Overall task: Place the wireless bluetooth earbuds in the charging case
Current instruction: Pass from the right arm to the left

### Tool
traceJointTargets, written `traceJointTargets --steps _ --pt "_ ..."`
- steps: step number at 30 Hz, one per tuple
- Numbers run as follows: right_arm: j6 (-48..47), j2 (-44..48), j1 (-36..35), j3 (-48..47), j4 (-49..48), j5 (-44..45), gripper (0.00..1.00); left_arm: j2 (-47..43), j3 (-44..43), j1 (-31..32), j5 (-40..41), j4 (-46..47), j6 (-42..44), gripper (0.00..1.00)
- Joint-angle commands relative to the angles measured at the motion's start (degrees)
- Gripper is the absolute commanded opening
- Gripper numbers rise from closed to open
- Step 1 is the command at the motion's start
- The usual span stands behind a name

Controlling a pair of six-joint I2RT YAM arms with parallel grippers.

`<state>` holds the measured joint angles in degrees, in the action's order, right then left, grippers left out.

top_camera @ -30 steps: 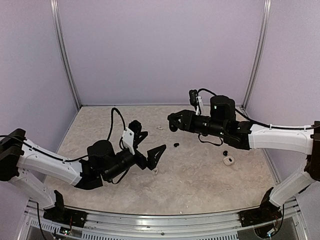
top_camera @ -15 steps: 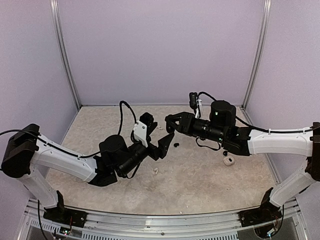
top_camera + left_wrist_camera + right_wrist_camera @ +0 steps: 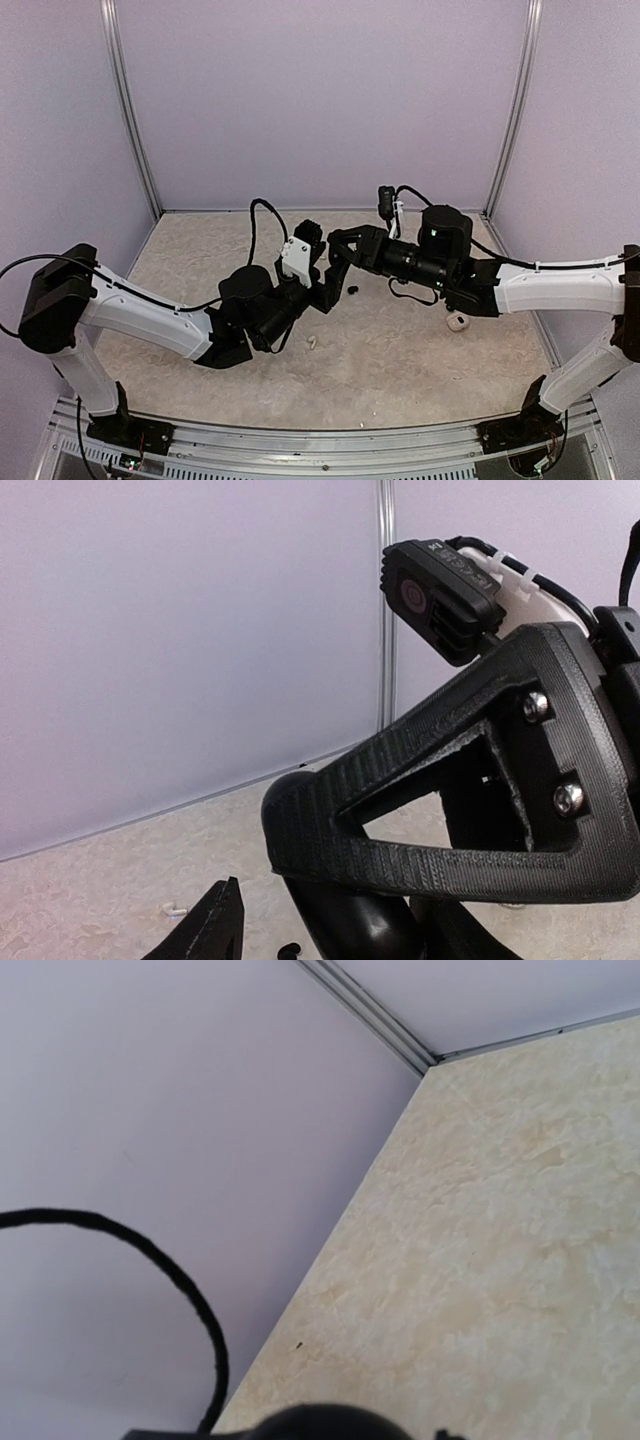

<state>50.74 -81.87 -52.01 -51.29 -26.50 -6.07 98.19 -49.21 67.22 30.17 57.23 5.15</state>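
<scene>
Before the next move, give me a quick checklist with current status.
1. Arm clearance: left gripper and right gripper crowd together mid-table, contact unclear: not ok.
2. Left gripper state: part open, closing around a black cylinder, no earbud seen in it: ok.
3. Right gripper state: cannot tell.
4. Black earbud lies free on the table, just beside both grippers: ok.
5. Charging case beside the right forearm; whether it is open: cannot tell.
6. Right wrist view on target: only table and wall: not ok.

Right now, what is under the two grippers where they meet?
A black earbud lies on the table, just beside the left gripper and near the right gripper. The tabletop directly under their fingers is covered, so anything there cannot be seen.
</scene>
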Motion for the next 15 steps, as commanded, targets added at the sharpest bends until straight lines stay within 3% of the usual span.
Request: traceJointTargets --steps 1,11,15 --pt "0.93 1.35 -0.59 1.1 -3.21 0.81 0.42 1.26 -2.11 0.2 2.57 -1.07 0.93 0.54" --pt "0.29 2.79 -0.61 2.2 -2.86 1.46 0.47 0.07 -0.68 0.25 1.93 -1.11 2.13 0.32" --pt "-0.36 3.99 -0.51 3.24 -3.25 1.99 0.58 -1.93 0.82 0.21 1.5 -1.92 2.57 0.23"
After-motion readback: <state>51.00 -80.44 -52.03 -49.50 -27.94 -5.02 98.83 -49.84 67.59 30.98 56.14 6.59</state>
